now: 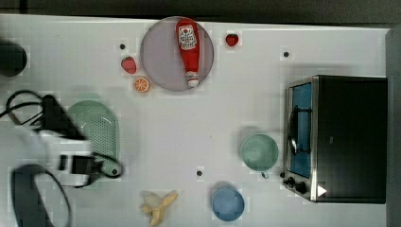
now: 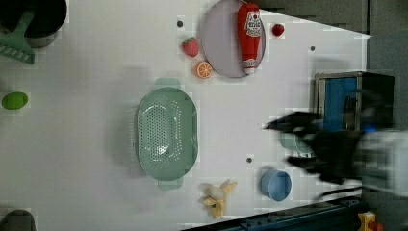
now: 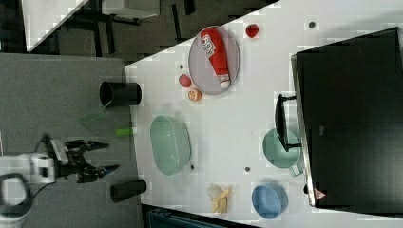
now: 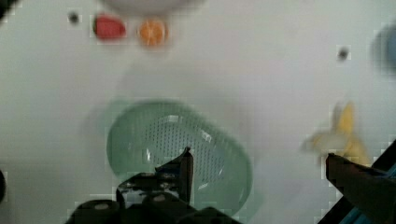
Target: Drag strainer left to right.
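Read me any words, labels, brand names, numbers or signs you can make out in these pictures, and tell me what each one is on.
No text here can be quoted.
Ketchup bottle: a white label with a dark mark, too blurred to read.
Toaster oven: a small red-and-white triangular sign at one front corner, what it shows too small to tell.
Strainer, green cup, blue cup: no markings visible.

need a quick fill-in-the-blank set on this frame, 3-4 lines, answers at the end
1. The ketchup bottle lies on a round grey ____.
2. The hand has its fingers ____, holding nothing.
3. In the top view, the peeled banana lies to the left of the ____ cup.
4. The bottom of the mint-green strainer is dotted with small ____.

Missing words: plate; open; blue; holes
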Controlling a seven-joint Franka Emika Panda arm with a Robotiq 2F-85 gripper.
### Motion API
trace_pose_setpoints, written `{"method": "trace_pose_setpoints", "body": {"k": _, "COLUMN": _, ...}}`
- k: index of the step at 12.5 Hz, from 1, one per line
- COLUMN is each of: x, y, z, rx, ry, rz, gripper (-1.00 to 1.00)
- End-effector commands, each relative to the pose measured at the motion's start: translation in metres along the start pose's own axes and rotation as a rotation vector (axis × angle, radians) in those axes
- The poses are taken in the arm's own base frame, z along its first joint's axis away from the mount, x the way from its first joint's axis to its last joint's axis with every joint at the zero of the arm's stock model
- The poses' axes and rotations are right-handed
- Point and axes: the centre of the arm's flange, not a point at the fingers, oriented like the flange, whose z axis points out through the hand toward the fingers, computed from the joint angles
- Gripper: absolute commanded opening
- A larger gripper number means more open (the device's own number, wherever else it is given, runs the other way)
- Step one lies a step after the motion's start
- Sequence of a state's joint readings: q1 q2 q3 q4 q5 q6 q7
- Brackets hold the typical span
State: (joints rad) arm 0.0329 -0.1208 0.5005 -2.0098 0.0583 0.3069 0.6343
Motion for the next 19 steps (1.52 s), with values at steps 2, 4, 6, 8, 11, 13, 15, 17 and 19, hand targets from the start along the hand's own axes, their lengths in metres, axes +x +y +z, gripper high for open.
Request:
{"method": "trace_pose_setpoints", "body": {"k": 2, "x": -0.034, "y": -0.029, "z": 0.063, "rx": 0.002, "ry": -0.049, "rz": 0.414, "gripper": 1.0}}
{"method": "trace_pose_setpoints", "body": {"k": 4, "x": -0.044, "y": -0.042, "z": 0.109, "rx": -0.029, "ry": -0.086, "rz": 0.521, "gripper": 1.0}}
{"method": "trace_pose_setpoints", "body": {"k": 6, "x": -0.045, "y": -0.05, "z": 0.152, "rx": -0.046, "ry": -0.094, "rz": 0.585, "gripper": 1.0}}
{"method": "trace_pose_setpoints", "body": {"k": 8, "x": -0.043, "y": -0.056, "z": 0.195, "rx": -0.07, "ry": -0.095, "rz": 0.604, "gripper": 1.0}}
{"method": "trace_pose_setpoints", "body": {"k": 11, "x": -0.038, "y": -0.065, "z": 0.25, "rx": -0.062, "ry": -0.149, "rz": 0.607, "gripper": 1.0}}
{"method": "trace_pose_setpoints", "body": {"k": 13, "x": -0.031, "y": -0.07, "z": 0.279, "rx": -0.039, "ry": -0.185, "rz": 0.63, "gripper": 1.0}}
{"method": "trace_pose_setpoints", "body": {"k": 15, "x": -0.021, "y": -0.069, "z": 0.303, "rx": -0.039, "ry": -0.177, "rz": 0.641, "gripper": 1.0}}
{"method": "trace_pose_setpoints", "body": {"k": 17, "x": -0.013, "y": -0.064, "z": 0.321, "rx": -0.052, "ry": -0.132, "rz": 0.621, "gripper": 1.0}}
{"method": "trace_pose_setpoints", "body": {"k": 19, "x": -0.011, "y": -0.063, "z": 0.328, "rx": -0.043, "ry": -0.121, "rz": 0.617, "gripper": 1.0}}
